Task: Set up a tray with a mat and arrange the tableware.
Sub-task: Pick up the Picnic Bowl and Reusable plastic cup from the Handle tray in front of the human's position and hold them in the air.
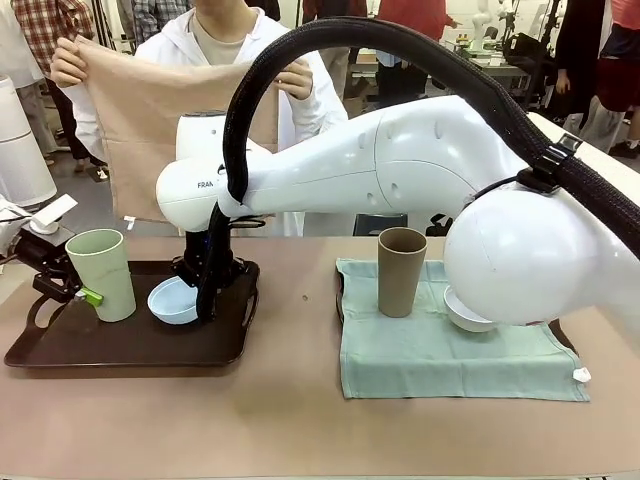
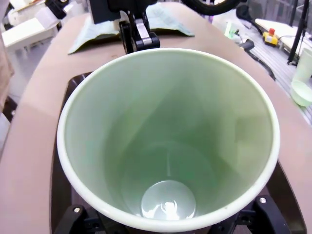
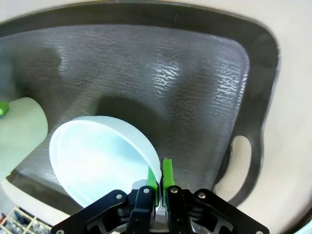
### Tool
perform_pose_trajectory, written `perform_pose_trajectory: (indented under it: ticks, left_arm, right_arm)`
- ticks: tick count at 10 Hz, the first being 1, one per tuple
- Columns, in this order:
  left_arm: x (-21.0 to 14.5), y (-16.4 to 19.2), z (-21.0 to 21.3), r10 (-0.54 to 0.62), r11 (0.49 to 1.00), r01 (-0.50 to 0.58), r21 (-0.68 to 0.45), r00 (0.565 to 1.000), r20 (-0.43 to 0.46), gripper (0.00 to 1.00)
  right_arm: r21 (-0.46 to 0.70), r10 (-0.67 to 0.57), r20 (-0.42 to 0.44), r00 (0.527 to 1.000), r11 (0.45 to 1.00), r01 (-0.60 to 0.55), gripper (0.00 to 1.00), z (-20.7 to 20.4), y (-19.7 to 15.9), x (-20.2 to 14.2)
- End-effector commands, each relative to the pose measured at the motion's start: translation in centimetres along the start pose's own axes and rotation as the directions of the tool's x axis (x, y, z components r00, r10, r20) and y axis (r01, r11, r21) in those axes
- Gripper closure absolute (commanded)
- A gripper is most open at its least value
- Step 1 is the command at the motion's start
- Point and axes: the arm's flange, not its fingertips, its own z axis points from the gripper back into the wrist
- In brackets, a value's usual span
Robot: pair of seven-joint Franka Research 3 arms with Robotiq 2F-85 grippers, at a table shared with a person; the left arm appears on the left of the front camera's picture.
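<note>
R pincer [image 3: 159,170] pinches blue bowl [image 3: 97,156]; arm [image 1: 400,160] reads "FRA".

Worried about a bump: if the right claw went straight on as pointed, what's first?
Likely the floor of the dark textured plastic tray, just past the small light blue bowl the right claw pinches; depth unclear.

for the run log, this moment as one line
left hand: gripping pale green cup on tray | right hand: pinching light blue bowl rim | brown cup, white bowl: on green cloth | person: holding beige cloth
</note>
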Motion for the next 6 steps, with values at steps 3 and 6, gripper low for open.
perform_pose_trajectory:
  ticks: [3, 6]
  left_arm:
    - [7.8, -4.9, 5.9, 0.044, 0.988, -0.03, 0.15, 0.995, -0.092, 0.72]
    - [14.8, -9.4, 11.0, 0.009, 0.965, 0.015, 0.261, 0.996, -0.088, 0.72]
  right_arm:
    - [0.056, 0.048, 0.093, 0.994, 0.997, -0.053, 1.0, 11.0, -0.3, -6.2]
    - [0.027, -0.006, 0.192, 0.981, 1.0, 0.0, 1.0, 18.0, -0.6, -10.9]
